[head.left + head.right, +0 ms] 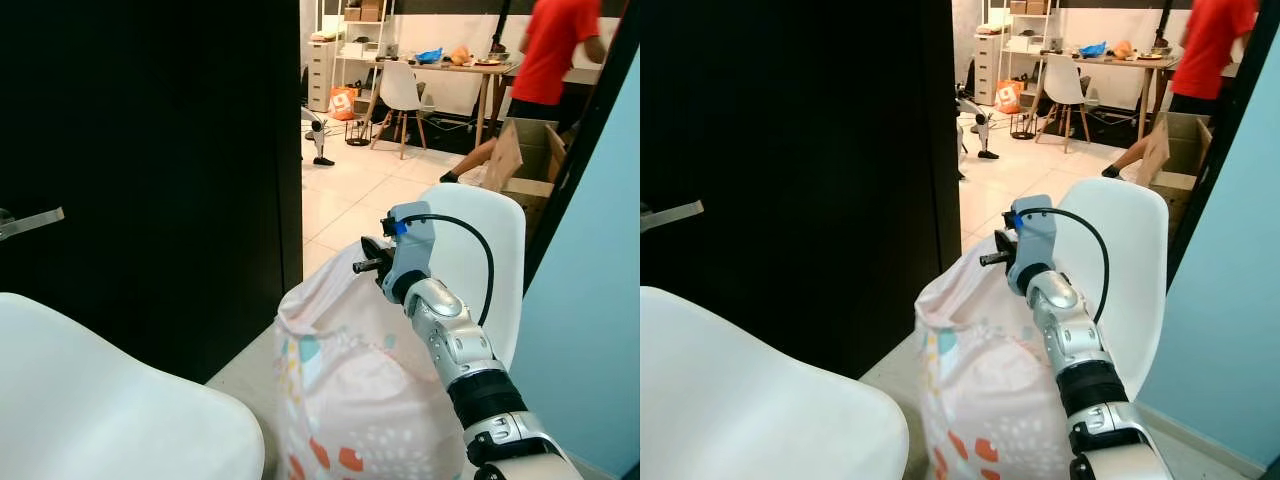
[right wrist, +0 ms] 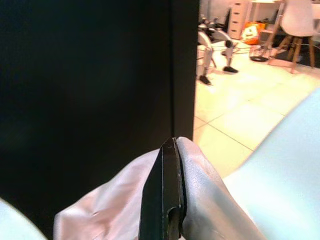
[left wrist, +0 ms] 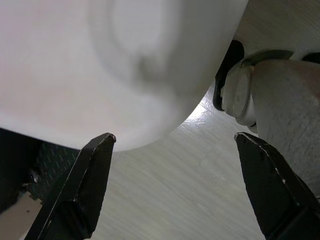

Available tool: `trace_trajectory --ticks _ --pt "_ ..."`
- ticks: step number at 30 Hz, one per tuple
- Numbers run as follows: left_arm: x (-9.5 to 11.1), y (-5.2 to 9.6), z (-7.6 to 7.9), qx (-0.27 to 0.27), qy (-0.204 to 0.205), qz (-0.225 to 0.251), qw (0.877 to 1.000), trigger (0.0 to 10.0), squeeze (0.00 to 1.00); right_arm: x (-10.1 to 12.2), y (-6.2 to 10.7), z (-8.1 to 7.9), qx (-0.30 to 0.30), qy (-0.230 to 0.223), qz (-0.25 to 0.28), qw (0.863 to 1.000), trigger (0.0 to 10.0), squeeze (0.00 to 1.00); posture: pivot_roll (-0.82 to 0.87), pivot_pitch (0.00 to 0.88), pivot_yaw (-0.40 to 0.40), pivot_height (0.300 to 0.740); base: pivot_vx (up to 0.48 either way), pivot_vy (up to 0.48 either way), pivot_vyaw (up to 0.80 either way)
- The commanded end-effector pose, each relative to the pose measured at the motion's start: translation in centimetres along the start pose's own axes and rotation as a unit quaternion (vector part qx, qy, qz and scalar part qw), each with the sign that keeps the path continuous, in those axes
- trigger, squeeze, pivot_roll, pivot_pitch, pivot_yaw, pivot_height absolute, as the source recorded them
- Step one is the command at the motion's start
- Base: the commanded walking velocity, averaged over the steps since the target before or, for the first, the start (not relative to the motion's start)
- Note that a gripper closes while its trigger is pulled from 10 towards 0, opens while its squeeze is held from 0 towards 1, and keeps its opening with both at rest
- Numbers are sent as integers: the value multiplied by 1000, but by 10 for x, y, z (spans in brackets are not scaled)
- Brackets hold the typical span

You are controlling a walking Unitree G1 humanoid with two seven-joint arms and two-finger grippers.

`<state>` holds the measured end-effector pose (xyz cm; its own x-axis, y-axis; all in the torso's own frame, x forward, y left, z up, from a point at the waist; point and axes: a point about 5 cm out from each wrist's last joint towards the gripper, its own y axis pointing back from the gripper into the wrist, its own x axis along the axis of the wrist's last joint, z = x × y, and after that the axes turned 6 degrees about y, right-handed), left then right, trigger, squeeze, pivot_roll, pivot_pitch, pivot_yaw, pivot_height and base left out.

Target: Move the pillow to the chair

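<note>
A pale pink pillow (image 1: 350,380) with coloured dots and patches hangs upright in front of me, low in the head views. My right gripper (image 1: 368,262) is shut on its top corner, and the right wrist view has the black fingers (image 2: 167,200) pinched on the pillow's fabric (image 2: 205,195). Just behind the pillow stands a white shell chair (image 1: 480,250), its back facing me. My left gripper (image 3: 175,190) is open over wooden floor, by the edge of another white chair (image 3: 100,65).
A second white chair (image 1: 110,410) fills the near left. A black door (image 1: 150,150) with a lever handle (image 1: 30,222) stands on the left, a light blue wall (image 1: 600,270) on the right. Beyond, a person in a red shirt (image 1: 555,50), a cardboard box (image 1: 530,160), a desk and chair.
</note>
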<state>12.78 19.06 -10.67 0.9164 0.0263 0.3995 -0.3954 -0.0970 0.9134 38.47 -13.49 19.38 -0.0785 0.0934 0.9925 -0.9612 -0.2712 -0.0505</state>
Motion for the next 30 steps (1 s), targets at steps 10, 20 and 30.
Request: trace_trajectory --ticks 10,20,30 --pt "2 0 -1 -6 -10 7 1000 10000 0 36 -3 16 -35 -38 97 994 10000 0 -107 20 -5 740 172 0 0" --pt "2 0 -1 -10 -10 7 1000 10000 0 74 1 34 -32 -121 191 974 10000 0 -105 17 -3 740 340 0 -462" --pt "3 0 1 -13 -11 9 1000 10000 0 99 3 46 -42 -109 232 966 10000 0 -104 16 -4 740 340 0 -773"
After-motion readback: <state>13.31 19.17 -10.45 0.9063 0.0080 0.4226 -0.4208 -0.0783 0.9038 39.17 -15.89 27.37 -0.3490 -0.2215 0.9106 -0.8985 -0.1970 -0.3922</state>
